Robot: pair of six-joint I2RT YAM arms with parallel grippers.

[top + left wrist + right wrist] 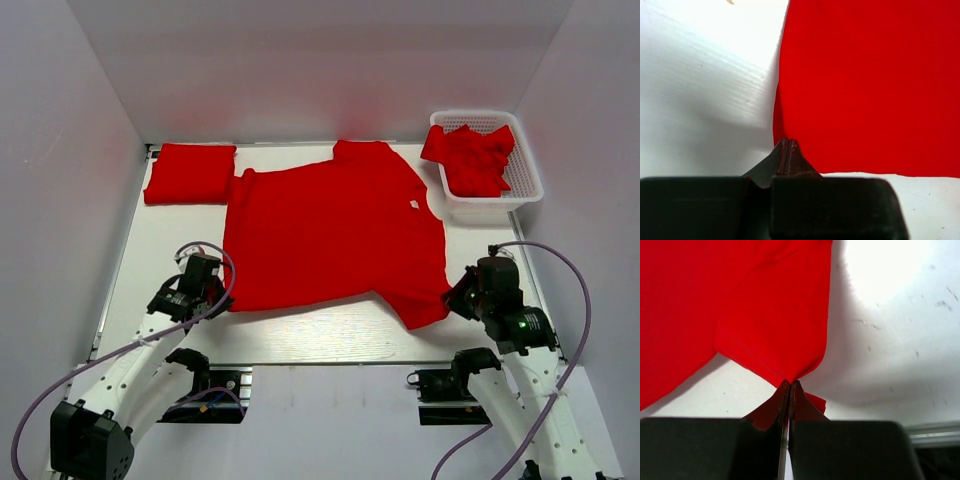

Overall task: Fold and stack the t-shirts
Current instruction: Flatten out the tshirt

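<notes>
Left gripper [787,145] jaws pressed together on the near-left hem corner of the spread t-shirt [330,230]. Right gripper [790,386] also clamped tight, pinching the tip of the near-right sleeve, with a bit of red cloth poking out past the fingers. Spread t-shirt lies flat mid-table [330,335], collar toward the right, white neck tag [413,204] showing. Folded t-shirt [190,172] sits at the far-left corner, just beside the spread one's far hem corner. Crumpled t-shirts [472,155] heaped in the white lattice basket [525,170] at far right, one draped over its left rim.
</notes>
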